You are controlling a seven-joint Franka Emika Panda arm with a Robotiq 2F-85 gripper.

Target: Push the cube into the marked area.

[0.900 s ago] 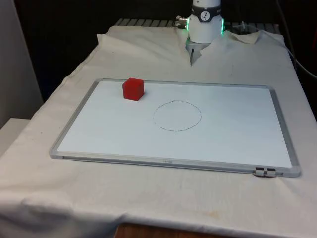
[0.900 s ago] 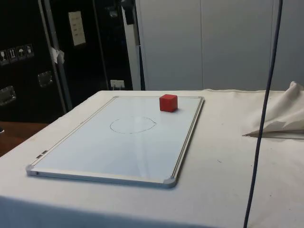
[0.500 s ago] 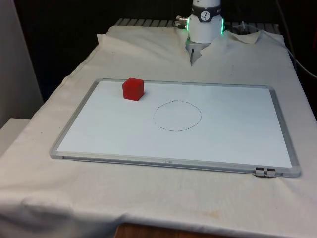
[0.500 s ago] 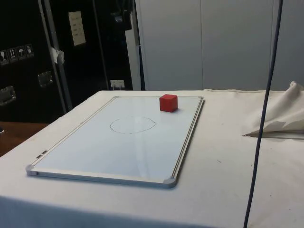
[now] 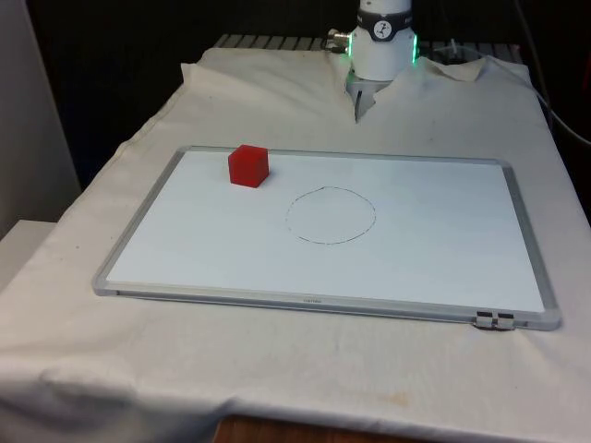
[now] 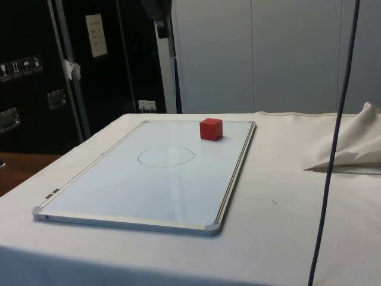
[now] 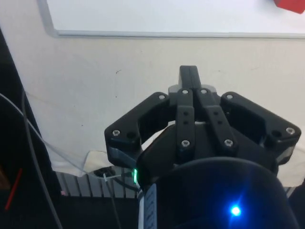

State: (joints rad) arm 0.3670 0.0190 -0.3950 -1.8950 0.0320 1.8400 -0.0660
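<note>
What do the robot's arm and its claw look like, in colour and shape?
The claw is matte black, built of angular linkage plates fastened with small silver screws. The arm's base is a white cylinder with a black band and green lights at its sides.

**Red cube outside the drawn circle**

A small red cube (image 5: 248, 165) sits flat on a white board (image 5: 185, 249), near its far edge toward the front view's left. A thin pencilled circle (image 5: 331, 215) marks the board's middle, apart from the cube.

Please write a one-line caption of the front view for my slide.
Small red cube near the far edge of a metal-framed whiteboard, outside the thin drawn circle.
</note>
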